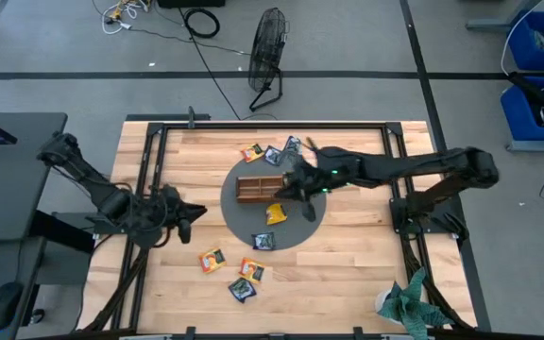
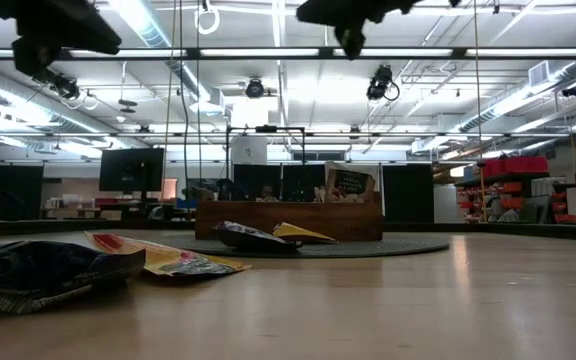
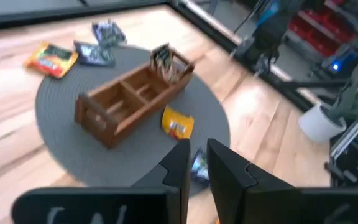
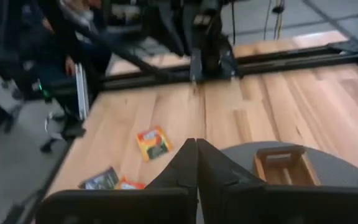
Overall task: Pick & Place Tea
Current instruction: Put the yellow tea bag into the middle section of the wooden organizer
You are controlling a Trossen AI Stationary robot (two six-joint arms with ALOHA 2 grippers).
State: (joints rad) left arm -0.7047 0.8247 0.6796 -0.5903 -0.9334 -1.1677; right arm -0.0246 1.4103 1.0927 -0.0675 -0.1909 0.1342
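The brown wooden tray (image 1: 258, 190) sits on the round grey mat (image 1: 244, 225) with one tea bag (image 3: 164, 59) standing in its end box. Other tea bags (image 1: 242, 275) lie on the table (image 1: 348, 264). The right gripper (image 1: 298, 194), above the tray, is squeezed closed and empty. The left gripper (image 1: 195, 212) moves, nearly closed, beside the mat.

Grey floor (image 1: 366, 38) with a black fan (image 1: 268, 57), ceiling strip lights (image 2: 158, 20), blue bins (image 1: 541, 66).

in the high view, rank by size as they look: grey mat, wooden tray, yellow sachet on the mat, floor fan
1. Grey mat, clearly the largest.
2. Floor fan, which stands on the floor beyond the table.
3. Wooden tray, smaller than the fan in extent.
4. Yellow sachet, smallest.
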